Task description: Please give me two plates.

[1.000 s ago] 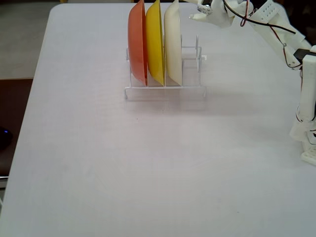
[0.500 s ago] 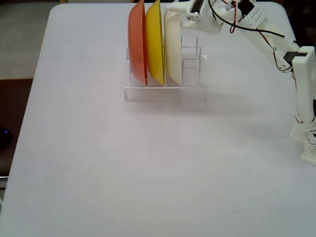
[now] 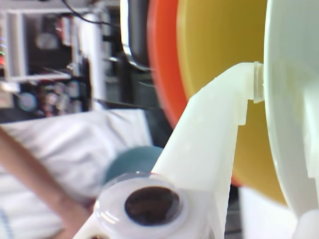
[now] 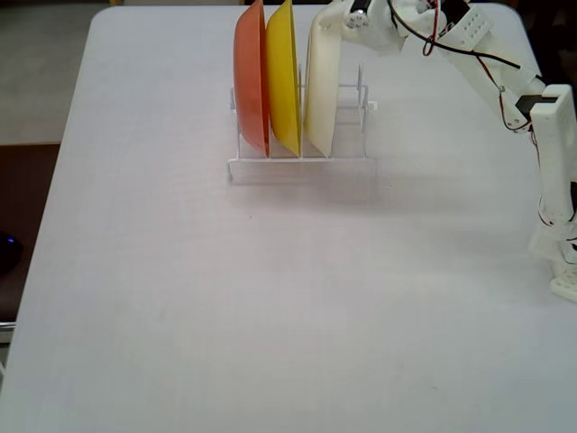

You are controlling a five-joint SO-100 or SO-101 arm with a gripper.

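Cream-white glossy round plastic plate point(image 4: 320, 86) on edge in white wire rack point(image 4: 302, 162) on counter point(image 4: 270, 298), rightmost, beside yellow plate point(image 4: 282, 77) and orange-red plate point(image 4: 250, 77). White two-finger tool point(image 4: 332, 20) clamped on cream plate's top rim, plate tilted right.

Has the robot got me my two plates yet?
Not yet. No plate lies out on the table. The gripper is at the top rim of the cream-white plate, which leans in the rack beside the yellow plate and orange-red plate. No blue plate shows.
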